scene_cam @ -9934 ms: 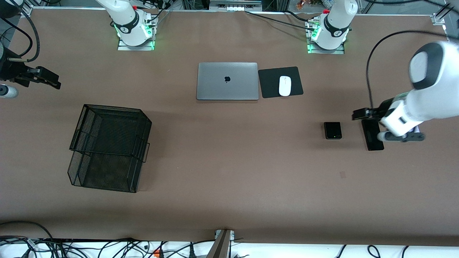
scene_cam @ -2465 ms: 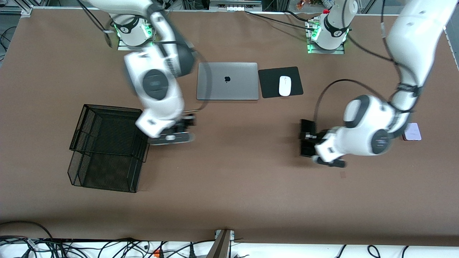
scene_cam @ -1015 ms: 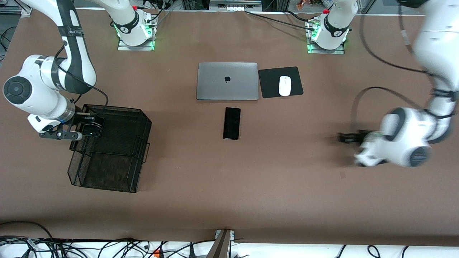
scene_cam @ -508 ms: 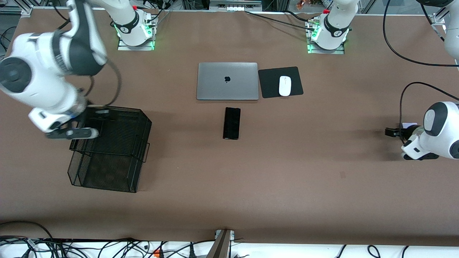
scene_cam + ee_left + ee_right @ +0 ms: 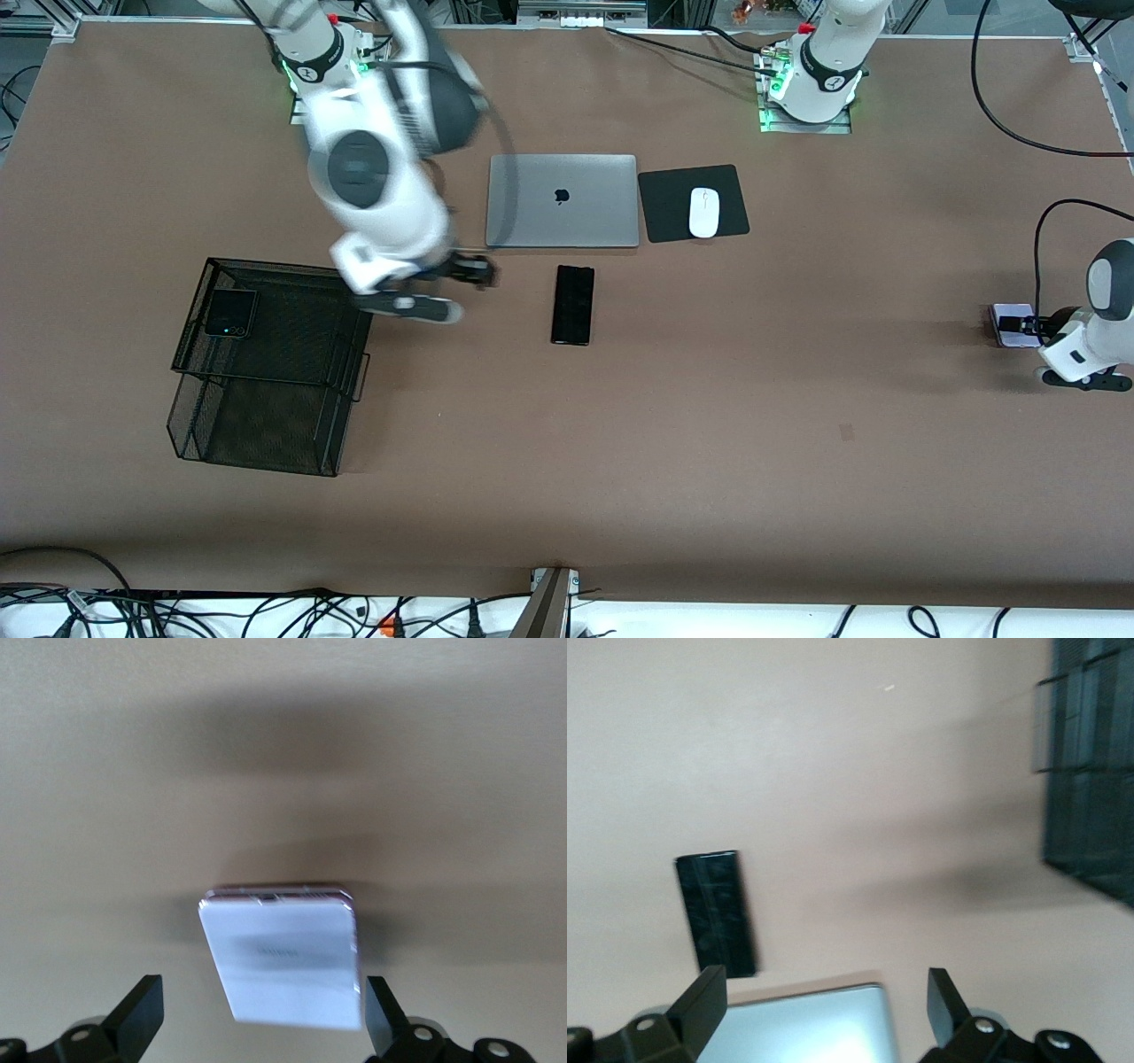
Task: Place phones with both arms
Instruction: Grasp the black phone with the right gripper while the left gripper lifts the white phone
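**One phone put away, two to go**

Front view:
- Done: small black phone (image 5: 230,312) lying in the top tray of the wire basket (image 5: 266,427), at the right arm's end of the table (image 5: 620,461).
- Left to do: long black phone (image 5: 572,304) flat on the table's middle, just in front of the shut laptop (image 5: 562,200), nearer the camera than it.
- Also left: pale phone (image 5: 1005,314) close to the table edge at the left arm's end.
- Looks about one third finished.
- Right claw (image 5: 469,271) over bare table between basket and long phone, wide and holding nothing.
- Left claw (image 5: 1028,324) low at the pale phone.
- Not part of the job: white mouse (image 5: 703,212) on its black pad (image 5: 664,206) beside the laptop.

Left wrist view:
- Pale phone (image 5: 283,961) sitting between the two fingers (image 5: 142,1020), spread wide.
- No touch seen yet, so not picked up.

Right wrist view:
- Long phone (image 5: 716,912) ahead, laptop (image 5: 806,1026) beside it, basket (image 5: 1090,771) off to one edge.
- Fingers (image 5: 704,997) wide, nothing between them.

Changed since a moment ago:
- One second back, small black phone already let go in the basket, under the open right claw; now lying clear of it.
- Half a second back, right claw by the basket rim; now swung off toward the long phone.
- Left claw then just short of the pale phone; now around it.
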`<state>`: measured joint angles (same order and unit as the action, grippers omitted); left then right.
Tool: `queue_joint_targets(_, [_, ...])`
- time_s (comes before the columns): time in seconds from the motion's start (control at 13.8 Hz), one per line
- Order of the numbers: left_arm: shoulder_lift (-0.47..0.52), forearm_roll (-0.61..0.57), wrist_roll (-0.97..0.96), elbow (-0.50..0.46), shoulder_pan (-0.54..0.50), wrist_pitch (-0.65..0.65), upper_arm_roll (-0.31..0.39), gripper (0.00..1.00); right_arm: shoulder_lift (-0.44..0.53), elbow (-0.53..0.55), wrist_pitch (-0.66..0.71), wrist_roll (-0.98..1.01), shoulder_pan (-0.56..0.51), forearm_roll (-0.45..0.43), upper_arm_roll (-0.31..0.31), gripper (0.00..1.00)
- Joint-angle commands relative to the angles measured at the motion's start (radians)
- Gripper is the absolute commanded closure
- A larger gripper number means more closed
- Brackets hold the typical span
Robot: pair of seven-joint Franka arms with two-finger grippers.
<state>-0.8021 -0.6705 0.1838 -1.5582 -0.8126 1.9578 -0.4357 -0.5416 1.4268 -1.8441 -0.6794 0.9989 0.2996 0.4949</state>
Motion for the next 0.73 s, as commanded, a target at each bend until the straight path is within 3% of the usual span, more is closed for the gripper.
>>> queue_joint_targets(0.0, [-0.029,0.009,0.063,-0.005,-0.040,0.052,-0.012,0.00,-0.156,-0.132,-0.056,-0.132,0.075,0.024,0.005,0.00])
queue_joint_targets(0.36, [-0.040,0.109,0.065,-0.006,-0.048,0.049,-0.012,0.00,-0.296,-0.111,-0.271,-0.141,0.093,0.019,-0.108,0.00])
queue_joint_targets(0.65, [-0.043,0.144,0.069,-0.006,-0.048,0.046,-0.012,0.00,-0.359,-0.101,-0.352,-0.097,0.101,0.012,-0.124,0.00])
